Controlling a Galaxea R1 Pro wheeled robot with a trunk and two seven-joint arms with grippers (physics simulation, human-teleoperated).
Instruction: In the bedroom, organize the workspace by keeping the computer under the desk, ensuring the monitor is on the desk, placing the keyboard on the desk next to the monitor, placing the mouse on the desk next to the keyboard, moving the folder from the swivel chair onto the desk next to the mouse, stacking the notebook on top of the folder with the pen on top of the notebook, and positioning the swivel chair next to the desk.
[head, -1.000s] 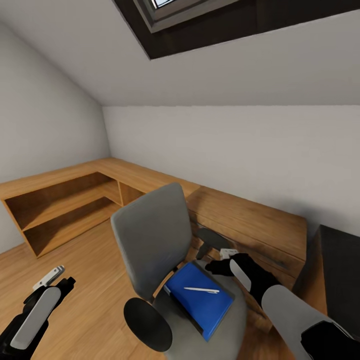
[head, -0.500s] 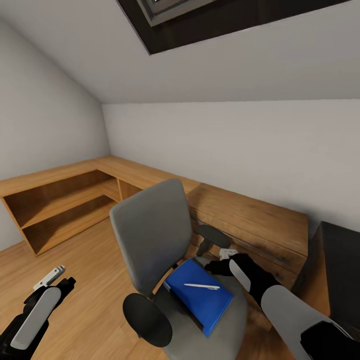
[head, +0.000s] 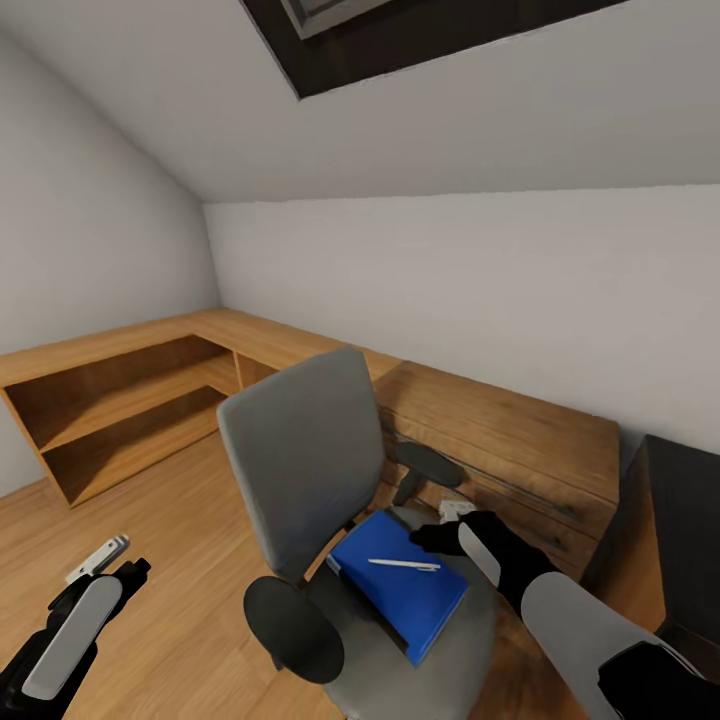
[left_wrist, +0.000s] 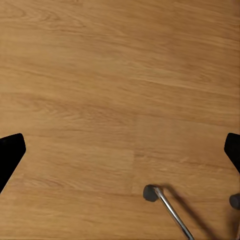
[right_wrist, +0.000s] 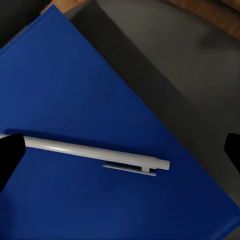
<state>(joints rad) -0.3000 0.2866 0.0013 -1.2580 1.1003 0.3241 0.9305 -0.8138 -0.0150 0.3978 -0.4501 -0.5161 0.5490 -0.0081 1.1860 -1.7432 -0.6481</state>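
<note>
Since a second ago: whole head view slid slightly, so camera motion, not the things; right gripper (head: 448, 523) still poised above the pen (head: 403, 564), nothing lifted yet. Pen lying across the folder (head: 400, 592), toward its far edge, folder flat on the swivel chair (head: 300, 480) seat. Right wrist view: fingers spread wide either side of pen, empty. Left wrist view: left gripper (left_wrist: 120, 152) open, empty, over wooden floor (left_wrist: 100, 75) beside a chair caster
</note>
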